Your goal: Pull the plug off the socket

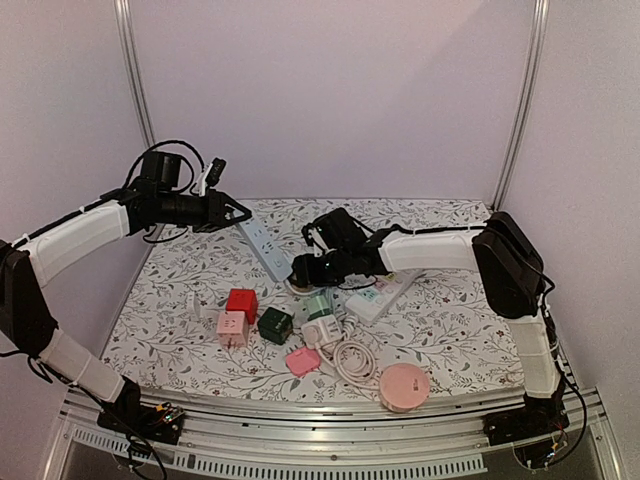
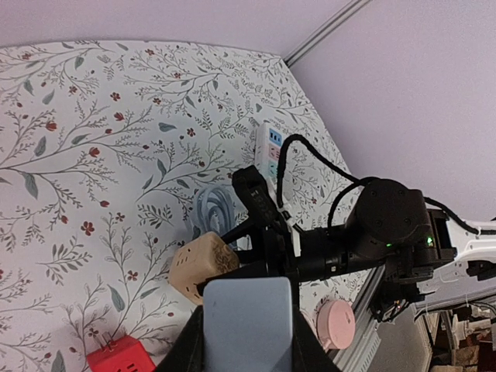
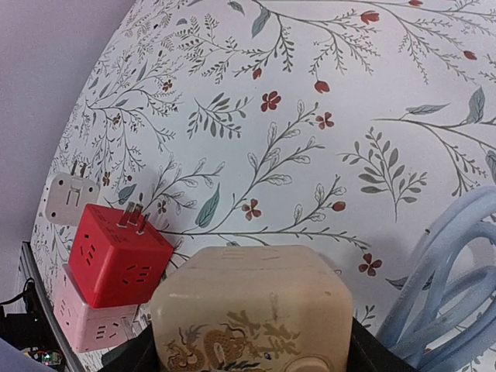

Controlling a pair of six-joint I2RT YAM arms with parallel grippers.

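Note:
My left gripper (image 1: 226, 212) is lifted at the back left and shut on one end of a long pale blue-white power strip (image 1: 262, 248) that slants down toward the table's middle. The left wrist view shows that strip (image 2: 248, 310) end-on between the left gripper (image 2: 246, 345). My right gripper (image 1: 297, 272) is opening around a beige cube plug (image 3: 252, 310) with a dragon print, just above the table beside the strip's lower end. The same cube (image 2: 203, 263) sits right of the strip; whether they touch I cannot tell.
A red cube (image 1: 241, 303) stands behind a pink cube (image 1: 232, 328), with a dark green cube (image 1: 275, 324) beside them. A white strip (image 1: 385, 290), a coiled white cable (image 1: 350, 360), a pink flat plug (image 1: 302, 361) and a pink round box (image 1: 404, 387) lie near the front. A blue cable (image 3: 457, 263) coils right of the cube.

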